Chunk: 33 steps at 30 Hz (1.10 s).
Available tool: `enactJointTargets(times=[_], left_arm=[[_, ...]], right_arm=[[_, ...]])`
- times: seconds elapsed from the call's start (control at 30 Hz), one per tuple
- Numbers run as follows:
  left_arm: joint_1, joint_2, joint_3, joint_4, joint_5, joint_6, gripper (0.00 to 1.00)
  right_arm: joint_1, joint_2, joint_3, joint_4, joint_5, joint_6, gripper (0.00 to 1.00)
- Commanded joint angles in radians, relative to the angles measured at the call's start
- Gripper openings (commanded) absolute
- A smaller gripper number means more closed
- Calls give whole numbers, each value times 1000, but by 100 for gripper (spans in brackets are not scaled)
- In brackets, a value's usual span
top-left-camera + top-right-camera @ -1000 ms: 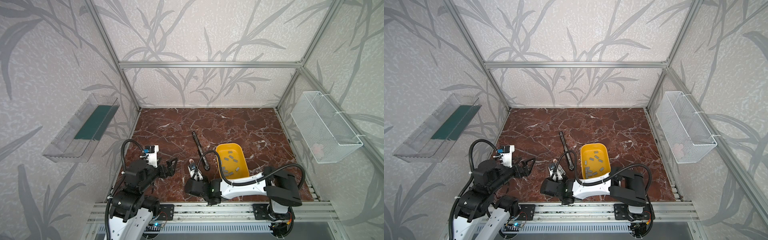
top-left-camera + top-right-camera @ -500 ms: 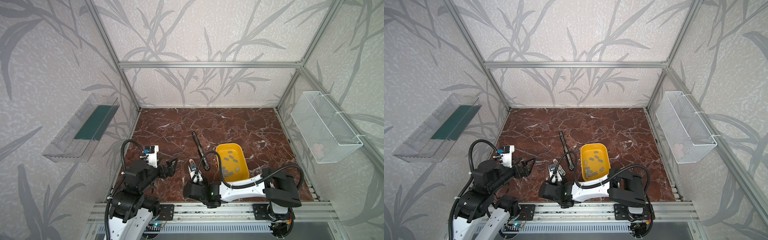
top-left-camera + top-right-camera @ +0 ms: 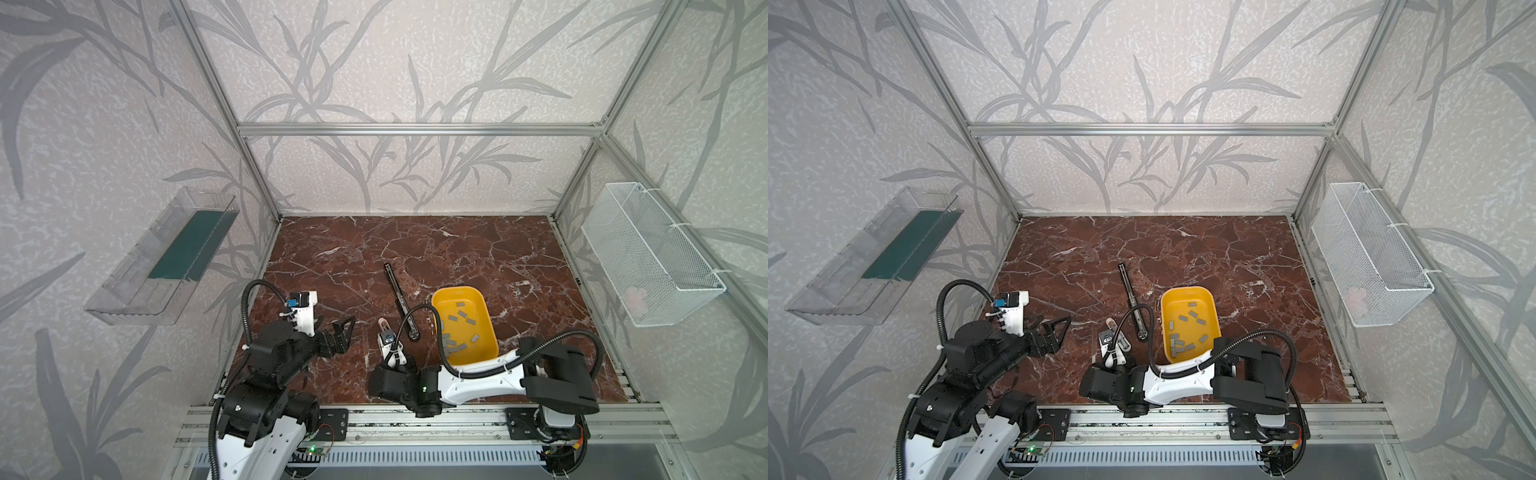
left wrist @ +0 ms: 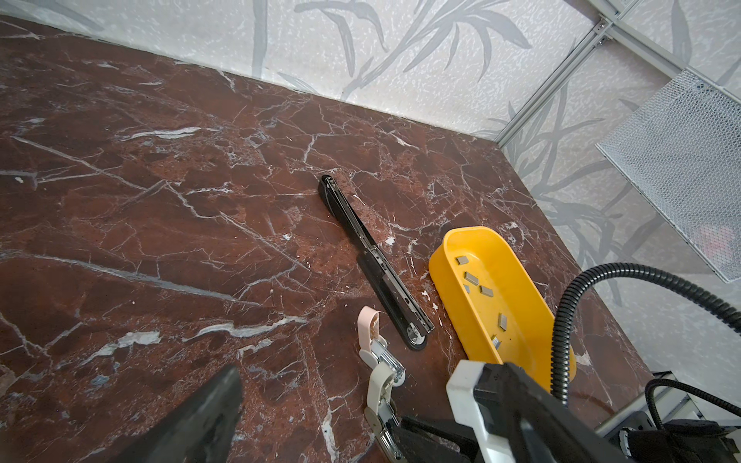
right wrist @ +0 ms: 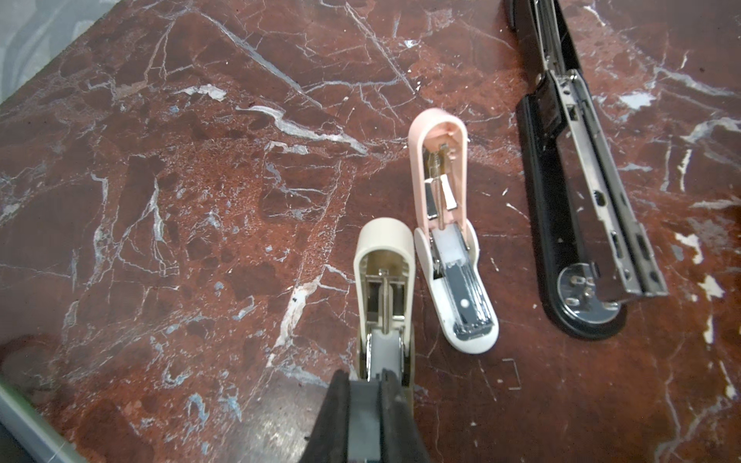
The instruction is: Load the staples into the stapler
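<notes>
**Right end effector clenched on a grey strip at the open beige stapler**

We see the right end effector [image 5: 364, 377] low over the tabletop [image 3: 415, 241], its fingers clenched on a flat grey strip [image 5: 363, 417] that looks like one of the staples. It sits over the magazine half of the beige stapler [image 5: 385, 256], which lies hinged open with its inside facing up. We cannot tell whether the strip already rests in the channel.

Just beside the beige stapler lies a pink stapler [image 5: 439, 168], also opened out, with bright metal showing in its white base. A long black stapler [image 5: 589, 192] lies open between these two and the yellow tray [image 3: 457, 289].

In both top views the other staples [image 3: 471, 320] lie scattered loose inside that tray, near the front of the tabletop.

The left end effector [image 3: 347, 334] hangs released, jaws wide and holding nothing. It is above the front left of the tabletop, well apart from the staplers.
</notes>
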Motion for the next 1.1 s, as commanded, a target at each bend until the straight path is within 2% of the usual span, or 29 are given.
enactJointTargets(times=[0.0,0.8,1.07], left_arm=[[-5,-7,-1,-9,-15,-13,99],[-9,-8,-1,-12,-19,-13,99],[-10,-8,-1,-13,-22,-13,99]], right_arm=[[-2,23,-9,7,11,1,8],[-19,44,-20,4,2,9,8],[-18,7,-14,10,1,-37,8]])
